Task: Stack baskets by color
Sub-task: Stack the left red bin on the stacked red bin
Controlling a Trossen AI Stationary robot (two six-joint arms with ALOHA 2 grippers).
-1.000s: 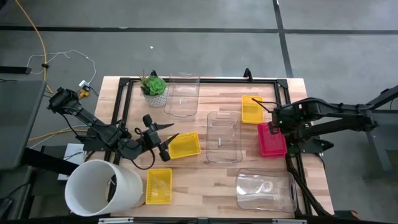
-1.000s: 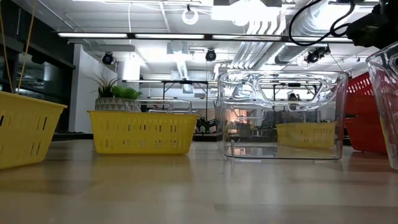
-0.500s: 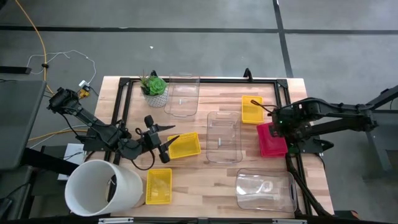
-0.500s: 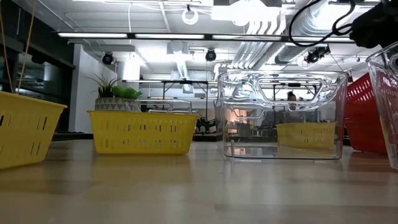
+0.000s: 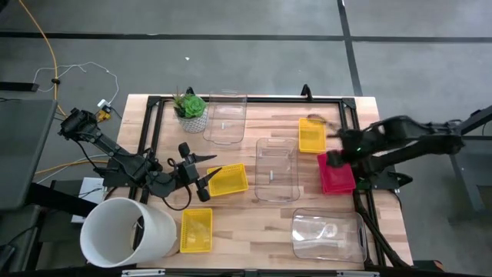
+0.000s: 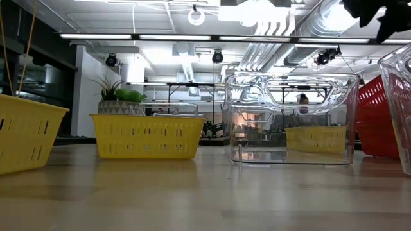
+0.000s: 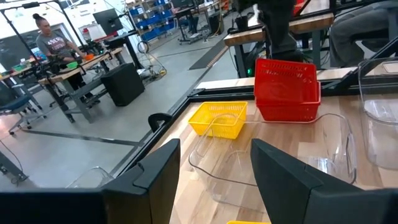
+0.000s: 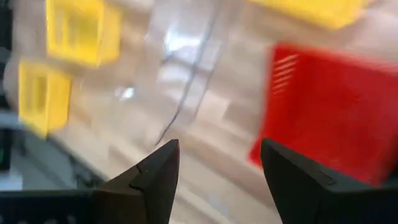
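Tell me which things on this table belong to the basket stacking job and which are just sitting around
Part of the job:
yellow baskets
pink-red basket
clear baskets

Just lying about:
white tub
potted plant

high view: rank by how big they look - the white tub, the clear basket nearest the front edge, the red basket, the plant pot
1. white tub, largest
2. clear basket at the front edge
3. red basket
4. plant pot, smallest

The camera looks straight down, but the tub stands taller and so nearer the lens, which may enlarge it somewhat.
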